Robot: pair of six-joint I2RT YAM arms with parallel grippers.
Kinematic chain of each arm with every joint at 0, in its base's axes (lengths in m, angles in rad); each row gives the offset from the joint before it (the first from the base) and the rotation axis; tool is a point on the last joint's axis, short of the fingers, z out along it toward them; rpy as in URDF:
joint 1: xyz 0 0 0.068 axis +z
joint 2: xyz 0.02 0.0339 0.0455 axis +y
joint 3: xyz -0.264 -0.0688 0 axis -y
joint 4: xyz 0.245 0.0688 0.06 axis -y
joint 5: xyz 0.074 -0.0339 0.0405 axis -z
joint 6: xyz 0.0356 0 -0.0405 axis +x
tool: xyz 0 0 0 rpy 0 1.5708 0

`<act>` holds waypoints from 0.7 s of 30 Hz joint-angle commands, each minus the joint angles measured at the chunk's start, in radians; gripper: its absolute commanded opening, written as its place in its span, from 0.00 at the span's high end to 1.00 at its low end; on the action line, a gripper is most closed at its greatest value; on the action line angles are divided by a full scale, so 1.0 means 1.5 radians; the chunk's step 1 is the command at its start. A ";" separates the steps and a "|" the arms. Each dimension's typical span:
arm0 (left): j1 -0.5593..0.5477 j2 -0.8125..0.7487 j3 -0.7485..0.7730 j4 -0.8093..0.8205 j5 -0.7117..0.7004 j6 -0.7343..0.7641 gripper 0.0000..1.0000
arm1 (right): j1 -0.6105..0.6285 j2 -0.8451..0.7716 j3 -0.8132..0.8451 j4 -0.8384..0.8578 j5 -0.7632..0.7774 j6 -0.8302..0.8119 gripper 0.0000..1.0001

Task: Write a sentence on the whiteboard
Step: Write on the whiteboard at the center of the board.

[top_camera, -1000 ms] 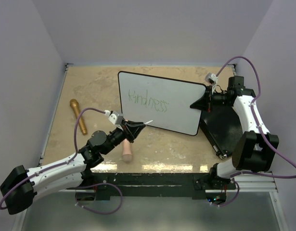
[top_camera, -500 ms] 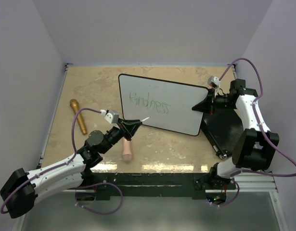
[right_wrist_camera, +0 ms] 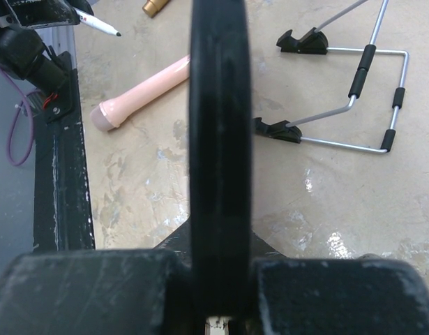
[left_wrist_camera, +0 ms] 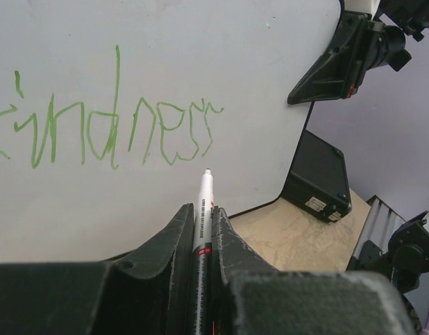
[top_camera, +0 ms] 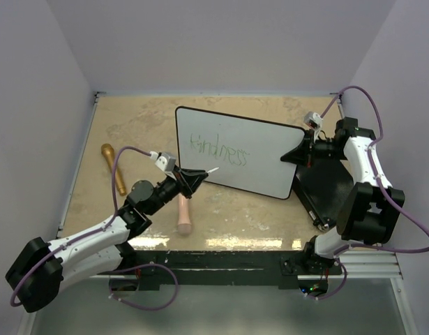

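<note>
Green ink on the whiteboard [top_camera: 270, 171] gives "kindness", the first line of the sentence [top_camera: 219, 149]; the second line is not yet written. The board sits askew toward the far right corner of the bench [top_camera: 130, 125], its right end beside the black case [top_camera: 326, 188].

Step in hand, as I judge it: begin the next word. I first carry the marker [left_wrist_camera: 202, 202] toward the board's left side, since its tip hangs below the final letters. I then lower it onto bare white and press lightly with short strokes, so the board does not slide.

Pose: my left arm reaches diagonally from the near left corner, its left pincer [top_camera: 193, 179] closed on the marker, tip apparently just off the surface. My right arm folds along the right edge, the right pincer [top_camera: 298, 153] clamped on the board's right rim, bracing it.
</note>
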 commanded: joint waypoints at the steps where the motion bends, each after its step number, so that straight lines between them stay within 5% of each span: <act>1: 0.004 0.007 0.009 0.068 0.008 -0.041 1.00 | -0.004 -0.010 0.024 0.012 0.036 -0.006 1.00; 11: -0.001 -0.005 0.007 0.016 0.005 -0.074 1.00 | -0.004 -0.037 -0.001 0.132 0.064 0.144 1.00; 21: -0.085 0.014 0.050 -0.045 -0.072 -0.017 1.00 | -0.004 -0.074 -0.019 0.181 0.069 0.197 1.00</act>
